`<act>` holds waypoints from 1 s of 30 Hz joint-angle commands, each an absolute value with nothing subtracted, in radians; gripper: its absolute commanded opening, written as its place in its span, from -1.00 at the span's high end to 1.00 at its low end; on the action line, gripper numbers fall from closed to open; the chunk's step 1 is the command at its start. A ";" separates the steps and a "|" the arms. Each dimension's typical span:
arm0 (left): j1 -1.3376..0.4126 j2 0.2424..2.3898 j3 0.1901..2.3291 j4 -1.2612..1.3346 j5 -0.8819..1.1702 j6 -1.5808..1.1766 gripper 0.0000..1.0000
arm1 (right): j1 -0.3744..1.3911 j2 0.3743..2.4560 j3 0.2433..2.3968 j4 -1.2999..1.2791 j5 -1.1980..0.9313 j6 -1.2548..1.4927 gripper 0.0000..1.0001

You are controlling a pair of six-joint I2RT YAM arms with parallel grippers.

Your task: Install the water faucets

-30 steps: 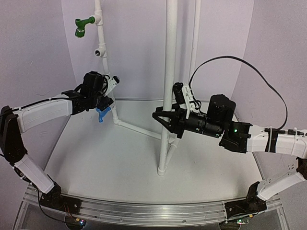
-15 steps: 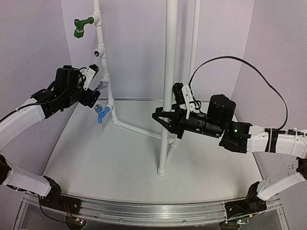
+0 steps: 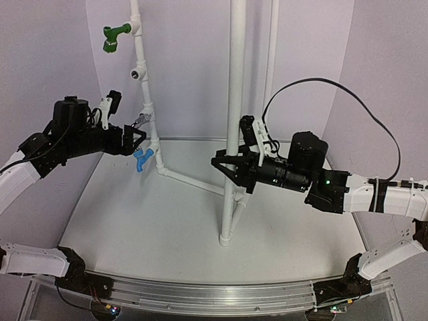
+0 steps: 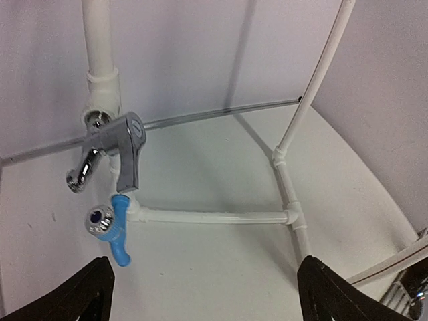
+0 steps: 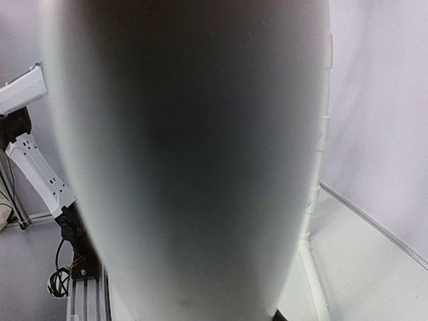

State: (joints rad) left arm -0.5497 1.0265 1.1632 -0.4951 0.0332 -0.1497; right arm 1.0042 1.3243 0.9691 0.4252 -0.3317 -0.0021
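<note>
1. Top external view: a white table carries the whole pipe rig, and both arms reach in from its near edge.
2. A tall upright pipe stands near the table's middle. In the right wrist view it fills almost the whole frame as a blur.
3. A thinner riser pipe stands toward the far left edge of the table. From its foot a low run slopes across to the tall pipe.
4. The right gripper has its fingers pressed together on the tall upright pipe, about halfway up.
5. The left gripper is spread wide and pinches nothing. It hangs just to the left of the riser, near two faucets but apart from both. In the left wrist view its two dark fingertips sit at opposite bottom corners.
6. The silver faucet is seated in a tee on the riser, with its spout turned down to the left and its handle hanging.
7. The blue faucet is seated just below the silver one, at the riser's lowest fitting.
8. The green faucet is seated high on the same riser, well above the other two.
</note>
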 commanded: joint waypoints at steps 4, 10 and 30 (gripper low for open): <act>-0.292 1.029 1.176 -0.372 0.354 -0.681 -0.89 | 1.036 1.328 1.005 0.467 -0.444 0.235 1.00; -0.117 1.031 1.049 -0.176 0.588 -1.088 -0.82 | 1.037 1.331 1.010 0.468 -0.451 0.230 1.00; -0.061 1.172 0.689 0.683 0.661 -1.845 -0.97 | 1.037 1.346 1.027 0.472 -0.468 0.241 1.00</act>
State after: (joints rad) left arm -0.0295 1.1326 0.6483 0.5429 0.6768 -1.7689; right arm 1.0046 1.3329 0.9769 0.4254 -0.3355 -0.0007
